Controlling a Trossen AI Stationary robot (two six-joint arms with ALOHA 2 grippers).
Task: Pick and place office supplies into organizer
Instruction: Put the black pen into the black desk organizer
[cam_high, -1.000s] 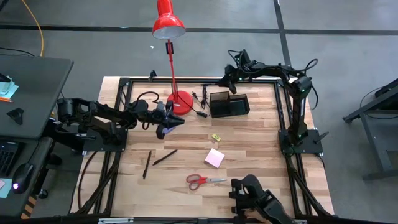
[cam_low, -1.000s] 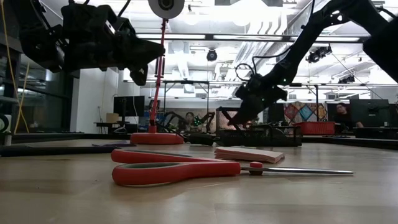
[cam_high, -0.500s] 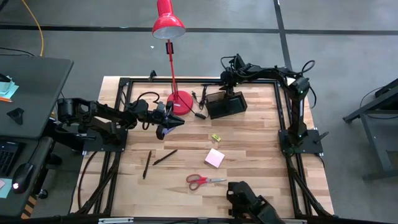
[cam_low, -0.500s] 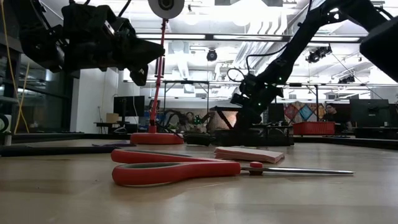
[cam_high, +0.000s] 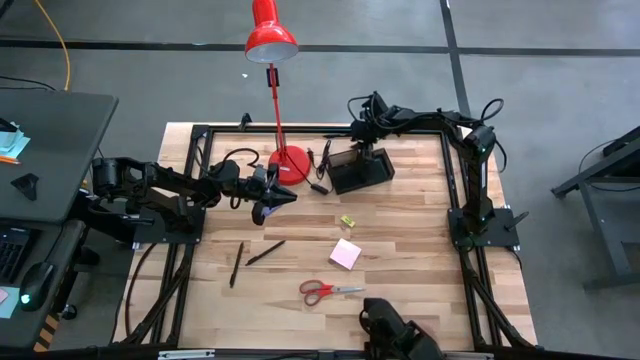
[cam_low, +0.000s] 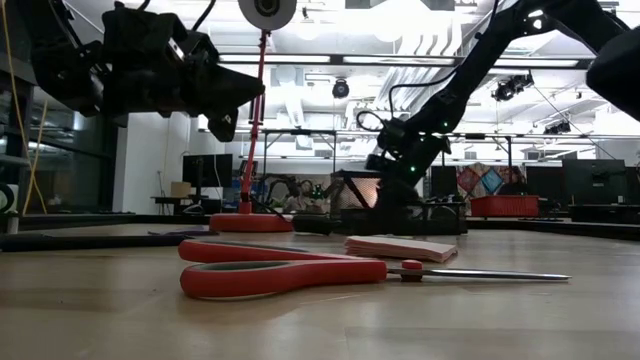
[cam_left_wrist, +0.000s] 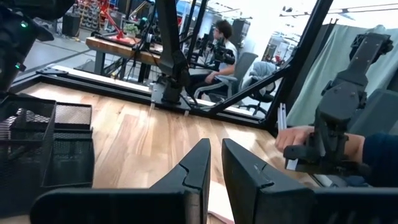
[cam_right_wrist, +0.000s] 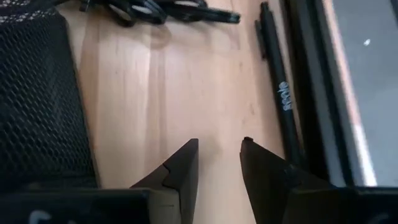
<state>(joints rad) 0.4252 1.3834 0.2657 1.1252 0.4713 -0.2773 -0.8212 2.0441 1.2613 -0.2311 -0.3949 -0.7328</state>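
Jaws on the right gripper are standing slightly apart with only bare wood showing between them, and it is hanging low at the black wire-mesh organizer tray, which is sitting a little askew near the back edge of the wooden table, just beside the round base of the red desk lamp. Over by that base, the left gripper is hovering with its jaws closed on nothing. I am counting two thin dark pens lying close together toward the front left corner, one pair of red-handled scissors near the front edge, one pink square note pad mid-table and one tiny yellow piece between the pad and the tray; I am finding a purple-blue item under the left gripper. To my eye the pens are looking light, stiff and prone to rolling, so pinching one across its middle seems safest. The pad is looking soft-edged, and taking it by opposite sides seems best.
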